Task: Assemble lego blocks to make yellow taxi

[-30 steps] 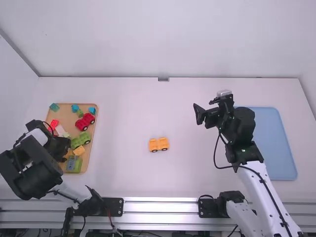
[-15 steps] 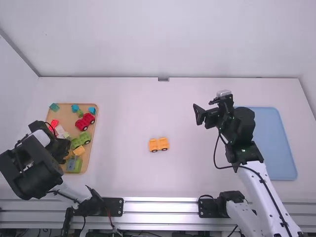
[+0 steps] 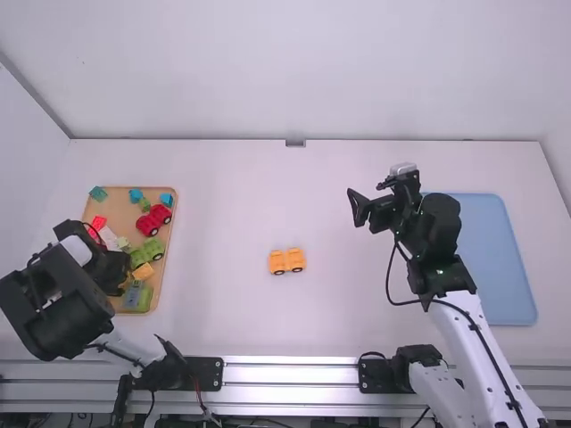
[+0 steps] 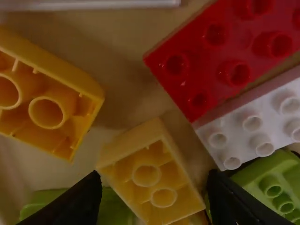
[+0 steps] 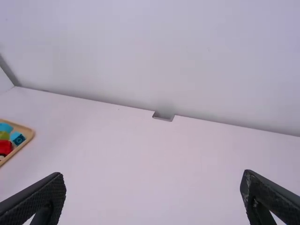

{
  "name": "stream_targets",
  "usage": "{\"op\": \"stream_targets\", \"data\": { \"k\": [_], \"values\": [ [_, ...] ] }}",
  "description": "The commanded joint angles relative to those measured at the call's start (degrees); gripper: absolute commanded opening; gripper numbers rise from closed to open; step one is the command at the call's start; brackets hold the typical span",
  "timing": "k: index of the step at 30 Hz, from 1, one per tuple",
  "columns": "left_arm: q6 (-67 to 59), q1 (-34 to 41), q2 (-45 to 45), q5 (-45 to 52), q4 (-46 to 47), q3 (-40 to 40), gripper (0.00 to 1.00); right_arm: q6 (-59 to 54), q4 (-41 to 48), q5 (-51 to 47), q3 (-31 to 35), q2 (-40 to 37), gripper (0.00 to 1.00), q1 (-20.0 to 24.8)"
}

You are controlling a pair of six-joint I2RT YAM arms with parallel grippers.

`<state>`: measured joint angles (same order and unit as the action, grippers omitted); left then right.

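Two orange wheeled blocks [image 3: 287, 260] stand together at mid-table. My left gripper [image 3: 116, 278] is low over the near part of the wooden tray. In the left wrist view, my left gripper [image 4: 154, 199] stands open, its fingers on either side of a pale yellow block [image 4: 161, 185] lying with its hollow underside up. A bigger yellow block [image 4: 47, 101], also hollow side up, lies beside it. My right gripper [image 3: 357, 207] is held above the table's right half; in the right wrist view, the right gripper [image 5: 152, 194] is open with nothing between its fingers.
The wooden tray [image 3: 168, 259] also holds a red wheeled piece [image 3: 153, 219], a green wheeled piece [image 3: 147, 252] and several loose blocks. A red block [image 4: 206, 61] and a white block [image 4: 253, 122] lie close to the left gripper. A blue tray [image 3: 500, 259] is at the right.
The left gripper has shifted slightly within the tray, and small blocks around it have moved a little. The right gripper has drifted very slightly left.
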<state>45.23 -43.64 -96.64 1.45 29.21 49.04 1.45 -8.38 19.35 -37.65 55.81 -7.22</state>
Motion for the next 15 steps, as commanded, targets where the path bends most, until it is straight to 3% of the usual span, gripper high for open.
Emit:
{"op": "stream_targets", "data": {
  "k": [1,6,15],
  "values": [
    [0.3,0.6,-0.5,0.1,-0.3,-1.3,0.6,0.2,-0.1,0.4,-2.1,0.0,0.98,-0.3],
    [0.3,0.5,-0.5,0.2,-3.7,-3.4,0.59,0.3,-0.1,0.4,-2.1,0.0,0.98,-0.3],
    [0.4,0.6,-0.5,0.9,-4.6,-3.7,0.43,0.3,0.0,0.7,-2.1,0.0,0.98,-0.3]
  ]
}}
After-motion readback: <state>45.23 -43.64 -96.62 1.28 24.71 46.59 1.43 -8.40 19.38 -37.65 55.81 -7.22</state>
